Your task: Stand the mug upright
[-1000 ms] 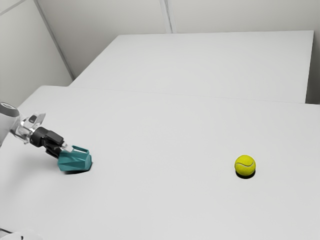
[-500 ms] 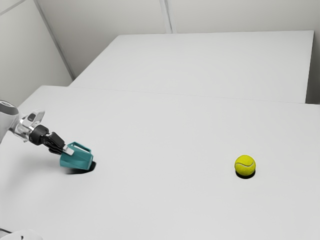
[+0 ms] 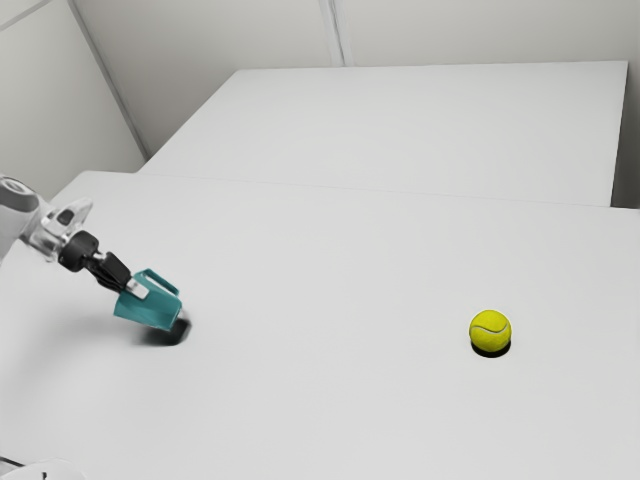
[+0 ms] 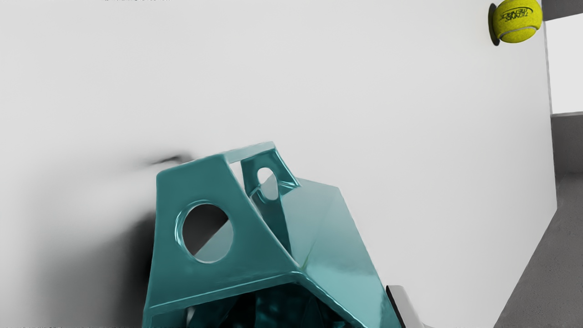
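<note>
Your mug [image 3: 157, 309] is at the claw's [image 3: 137, 288] tip, its open end toward the claw and its base slanting down and away over the surface [image 3: 330, 320], handle on the upper side. You have the claw clamped on the mug, with the arm [image 3: 18, 208] reaching down at a slant toward the exterior view's right.

Holds the gripper [image 3: 137, 289] higher than a second ago, with the mug [image 3: 153, 309] raised too and tipped from nearly flat to a clear slant.
</note>
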Robot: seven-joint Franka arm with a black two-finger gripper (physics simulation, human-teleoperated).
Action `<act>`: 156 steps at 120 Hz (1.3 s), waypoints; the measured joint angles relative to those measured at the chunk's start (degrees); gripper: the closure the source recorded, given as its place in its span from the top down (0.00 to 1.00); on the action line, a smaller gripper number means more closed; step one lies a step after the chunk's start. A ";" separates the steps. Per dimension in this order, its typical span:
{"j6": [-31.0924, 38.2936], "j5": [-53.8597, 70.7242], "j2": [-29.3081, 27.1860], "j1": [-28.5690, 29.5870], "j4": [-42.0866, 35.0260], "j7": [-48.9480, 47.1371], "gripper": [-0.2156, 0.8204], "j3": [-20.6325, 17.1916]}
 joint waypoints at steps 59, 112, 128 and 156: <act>15.19 18.05 -11.73 -0.21 -4.99 -10.95 0.04 -22.06; 27.73 23.69 -15.12 -3.93 -11.07 -23.84 0.04 -34.31; 30.66 27.17 -14.07 -3.86 -11.57 -28.17 0.04 -35.26; 33.06 32.74 -12.72 -3.69 -11.70 -34.76 0.04 -35.94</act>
